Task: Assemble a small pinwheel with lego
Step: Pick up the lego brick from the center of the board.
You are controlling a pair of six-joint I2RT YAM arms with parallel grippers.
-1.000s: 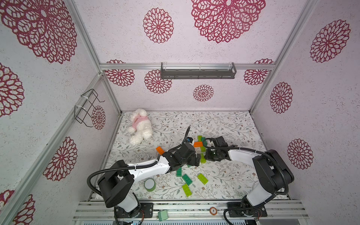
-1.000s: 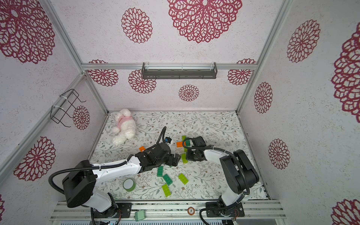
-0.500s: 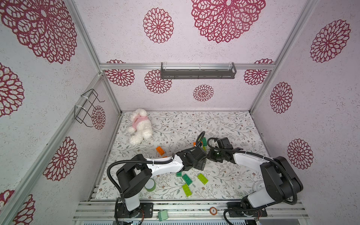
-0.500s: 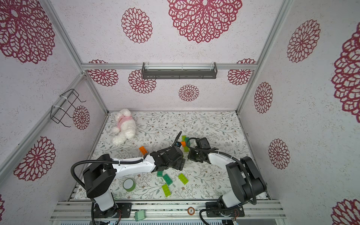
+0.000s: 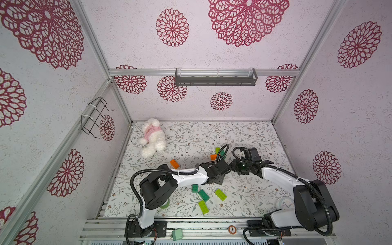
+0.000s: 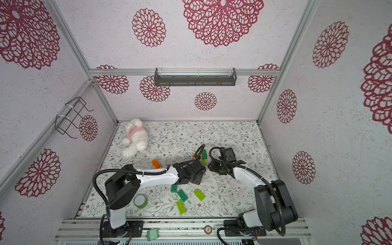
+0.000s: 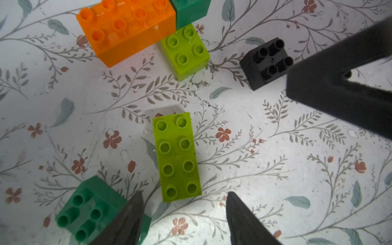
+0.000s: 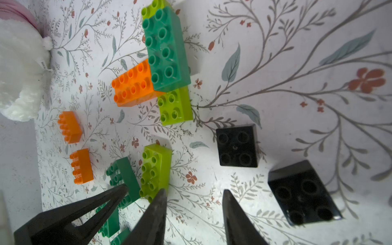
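Top views, hands: the left hand (image 5: 221, 169) and right hand (image 5: 235, 167) meet low over mid-worktop; the jaws are hidden from above.
Top views, lego: a joined cluster (image 5: 218, 153) sits just behind the hands. Loose bricks (image 6: 182, 195) lie scattered toward the front edge, and one orange brick (image 6: 156, 163) lies beside the left arm.
Top views, room: the worktop (image 5: 250, 135) has a leaf-and-flower print and the walls carry red rosettes. A grey shelf (image 6: 195, 77) hangs on the back wall and a wire basket (image 5: 95, 117) on the side wall. A plush toy (image 5: 152, 137) lies in the far corner, and a tape roll (image 6: 140, 201) sits by the left arm's base.
Left wrist, left hand (image 7: 184, 197): the jaws are moderately apart and empty. A lime brick (image 7: 177, 157) lies flat, studs up, with its near end between the tips, untouched.
Left wrist, nearby: a black brick (image 7: 267, 62) lies apart from the cluster, close to the right hand's finger.
Right wrist, right hand (image 8: 194, 192): the jaws are parted and grip nothing, with bare worktop between them.
Right wrist, done: a dark green brick (image 8: 165, 48) is pressed across an orange one and lime ones.
Right wrist, left: both black bricks (image 8: 236, 146) and several oblong ones lie unjoined, so the pinwheel looks roughly half built at most.
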